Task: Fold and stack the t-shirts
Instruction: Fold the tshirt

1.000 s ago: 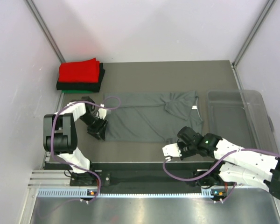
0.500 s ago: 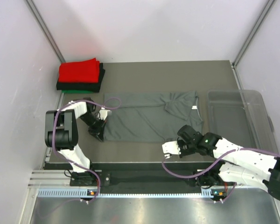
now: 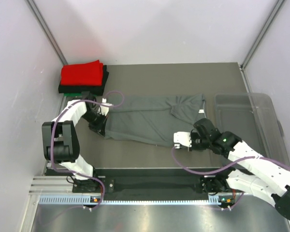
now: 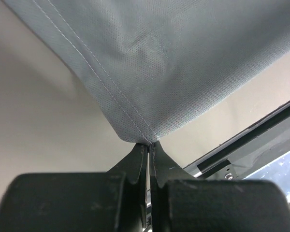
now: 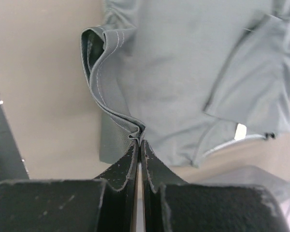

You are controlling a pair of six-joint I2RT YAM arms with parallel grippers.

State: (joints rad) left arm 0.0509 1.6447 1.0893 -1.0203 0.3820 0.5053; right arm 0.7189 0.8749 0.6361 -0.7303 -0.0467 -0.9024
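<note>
The dark grey t-shirt (image 3: 145,121) lies spread across the table's middle, and its near edge is raised at both ends. My left gripper (image 3: 102,130) is shut on the shirt's near left hem corner (image 4: 135,128), pinched at the fingertips (image 4: 149,143). Over on the right, the right gripper (image 3: 177,144) is shut on a bunched fold of the near right edge (image 5: 130,126), held at the tips (image 5: 139,140). A folded red t-shirt (image 3: 82,73) tops a black one (image 3: 82,89) at the back left, with a green sliver (image 3: 67,94) under them.
A clear plastic bin (image 3: 241,97) stands on the right side of the table, close to the shirt's sleeve and collar end. The left arm's elbow sits just in front of the folded stack. Grey walls close in on the left, back and right.
The left gripper has closed on the shirt's near left corner. Both grippers have moved away from the table's front edge, drawing the near edge of the shirt up and back.
</note>
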